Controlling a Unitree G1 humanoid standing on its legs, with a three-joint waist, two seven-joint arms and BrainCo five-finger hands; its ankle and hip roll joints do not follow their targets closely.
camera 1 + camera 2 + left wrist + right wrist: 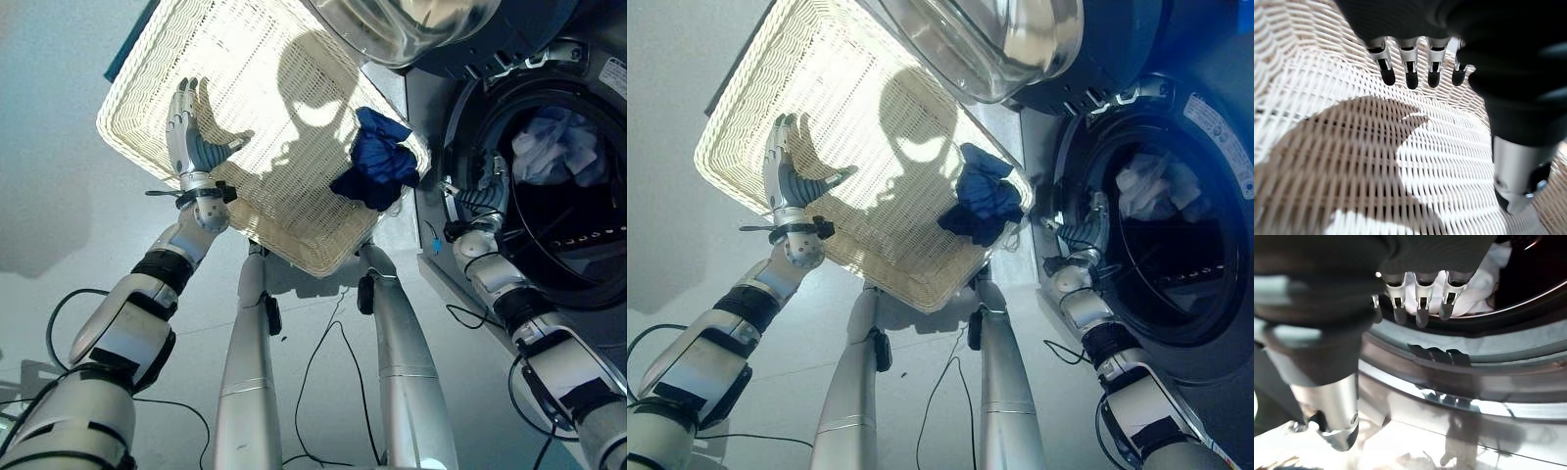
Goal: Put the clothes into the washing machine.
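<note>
Hovering with straight, relaxed fingers, the left hand (188,137) is holding nothing over the bare weave at the left end of the shallow cream wicker basket (157,69). Further right, the crumpled dark-blue garment (377,160) is lying against the basket's right rim, well apart from that hand. Right again, the right hand (1087,230) is moving at the door seal of the dark front-loading washing machine (1205,323), fingers extended and empty, just beside the garment and probably the nearer hand for it. Pale clothes (554,147) are already sitting inside the drum. Print on the machine is too small to make out.
</note>
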